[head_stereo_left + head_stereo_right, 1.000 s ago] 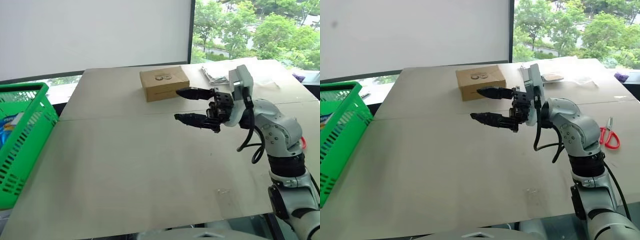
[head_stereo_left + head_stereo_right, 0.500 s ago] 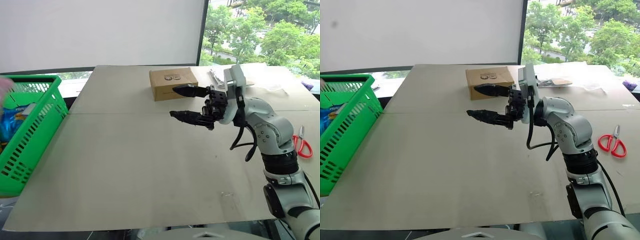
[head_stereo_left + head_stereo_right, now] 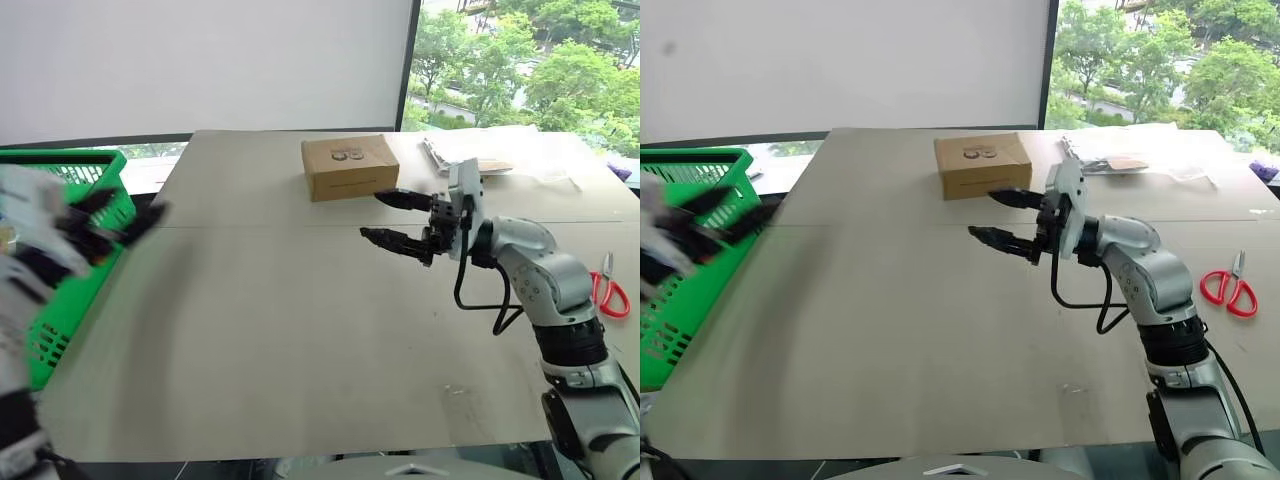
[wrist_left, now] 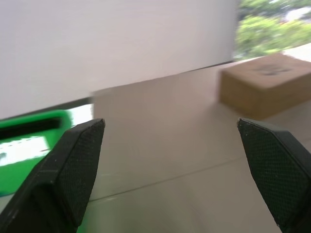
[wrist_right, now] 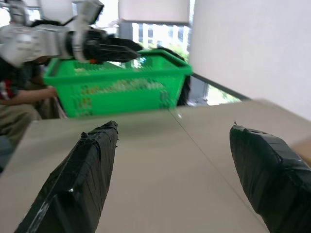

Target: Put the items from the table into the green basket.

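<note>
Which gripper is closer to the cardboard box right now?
Right. The right gripper hangs open just in front of the cardboard box; the left gripper is far across the table, beside the green basket.

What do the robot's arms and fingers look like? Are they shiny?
The right arm is made of smooth, silvery-grey rounded shells with black joint rings, and a black cable loops along it. Its right gripper has two black pointed fingers with a rough, taped-looking surface. The left gripper has two black fingers with a fine dotted grid texture.
</note>
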### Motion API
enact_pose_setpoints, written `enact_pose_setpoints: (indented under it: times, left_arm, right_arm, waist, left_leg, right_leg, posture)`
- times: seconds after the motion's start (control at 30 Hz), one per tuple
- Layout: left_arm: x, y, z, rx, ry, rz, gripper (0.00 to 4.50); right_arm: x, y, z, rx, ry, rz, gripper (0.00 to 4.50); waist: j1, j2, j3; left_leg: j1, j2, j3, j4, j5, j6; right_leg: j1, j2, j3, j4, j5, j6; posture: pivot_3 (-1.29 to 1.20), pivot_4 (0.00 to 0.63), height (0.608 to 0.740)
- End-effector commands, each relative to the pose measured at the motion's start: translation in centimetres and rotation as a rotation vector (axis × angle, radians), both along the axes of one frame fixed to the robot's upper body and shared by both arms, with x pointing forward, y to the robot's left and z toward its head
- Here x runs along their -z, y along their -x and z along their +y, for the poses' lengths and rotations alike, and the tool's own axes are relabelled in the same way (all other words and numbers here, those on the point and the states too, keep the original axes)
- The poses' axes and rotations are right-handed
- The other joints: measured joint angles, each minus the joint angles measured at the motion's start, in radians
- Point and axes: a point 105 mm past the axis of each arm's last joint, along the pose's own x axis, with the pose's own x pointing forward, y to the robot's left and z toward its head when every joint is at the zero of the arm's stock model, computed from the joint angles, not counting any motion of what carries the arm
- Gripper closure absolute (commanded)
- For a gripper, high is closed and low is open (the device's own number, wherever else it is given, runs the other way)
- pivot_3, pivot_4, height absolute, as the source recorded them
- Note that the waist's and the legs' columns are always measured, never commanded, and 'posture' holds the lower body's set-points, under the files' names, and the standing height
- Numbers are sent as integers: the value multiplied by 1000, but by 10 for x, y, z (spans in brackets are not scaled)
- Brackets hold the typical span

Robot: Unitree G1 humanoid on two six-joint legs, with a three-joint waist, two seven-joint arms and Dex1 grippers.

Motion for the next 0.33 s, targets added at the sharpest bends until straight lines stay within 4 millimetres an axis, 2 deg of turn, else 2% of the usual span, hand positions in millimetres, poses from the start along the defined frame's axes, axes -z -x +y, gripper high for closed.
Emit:
enact_pose_setpoints:
  times: [0.03, 0.07, 0.2, 0.27, 0.33]
  left_arm:
    - [25, 0, -35, 35, -55, 14, 14]
    - [43, 1, -44, 35, -77, 47, 14]
    - [85, 3, -59, 28, -112, 117, 14]
    - [104, 3, -61, 27, -144, 144, 14]
    - [109, 1, -62, 27, -155, 143, 14]
  right_arm:
    - [21, -9, -23, 160, 99, -44, 570]
    - [38, -11, -33, 221, 151, -33, 570]
    - [76, -11, -57, 377, 278, -6, 570]
    - [85, -7, -63, 423, 286, 13, 570]
    - [86, -5, -63, 434, 278, 18, 570]
  waist:
    - [-2, 1, -1]
    - [-2, 3, -2]
    - [-4, 6, -1]
    - [-12, 11, -3]
    - [-12, 12, -3]
  left_leg:
    - [0, 0, 0, 0, 0, 0]
    - [1, 0, 0, 0, 0, 0]
    - [4, 0, 1, 1, 0, 0]
    - [4, 1, 2, 2, 1, 0]
    - [6, 1, 2, 3, 1, 0]
  right_leg:
    - [0, 0, 0, 0, 0, 0]
    - [0, 0, 0, 1, 0, 0]
    - [3, 1, 1, 1, 0, 0]
    - [4, 2, 1, 1, 0, -1]
    - [6, 2, 2, 1, 0, -1]
  posture:
    - [136, 0, 740]
    - [125, 0, 740]
    - [109, 0, 740]
    - [98, 0, 740]
    - [85, 0, 740]
